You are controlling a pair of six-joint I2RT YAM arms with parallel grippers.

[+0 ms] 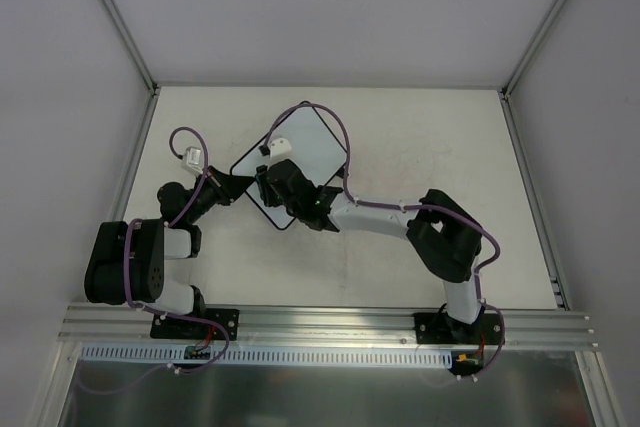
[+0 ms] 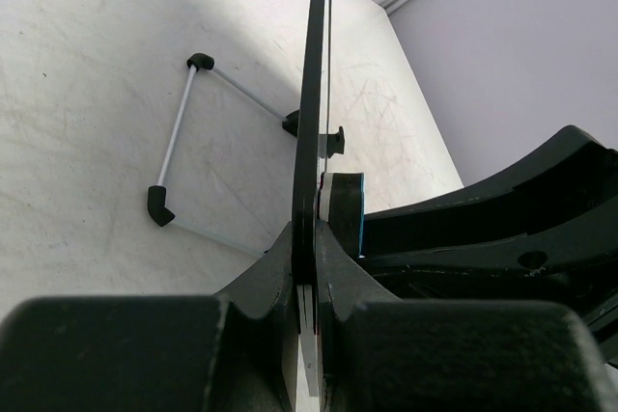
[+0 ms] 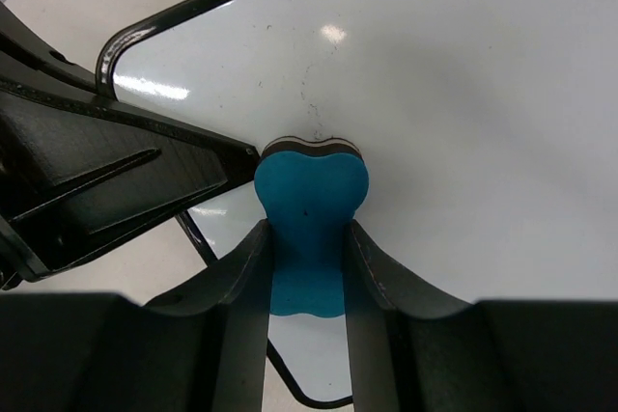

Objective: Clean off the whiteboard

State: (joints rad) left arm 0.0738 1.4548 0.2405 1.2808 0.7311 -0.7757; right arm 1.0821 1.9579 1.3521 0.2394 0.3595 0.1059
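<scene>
Right wrist view: whiteboard [image 3: 463, 123] runs off the top and right edges. Near end of the eraser [image 3: 309, 209] is buried between the right fingers [image 3: 241, 287], which are blurred and cut off at the bottom. Faint specks ahead of the fingertips are too small to tell ink from dirt.

Left wrist view: whiteboard is edge-on, face unreadable. Its near edge vanishes between the left fingers [image 2: 266, 282], also blurred and cut off at the bottom. Eraser shows side-on just beyond the fingertips, against the right side of the board.

Top view: eraser is hidden under the right fingers and wrist. Grip of the left fingers is too small to read.
</scene>
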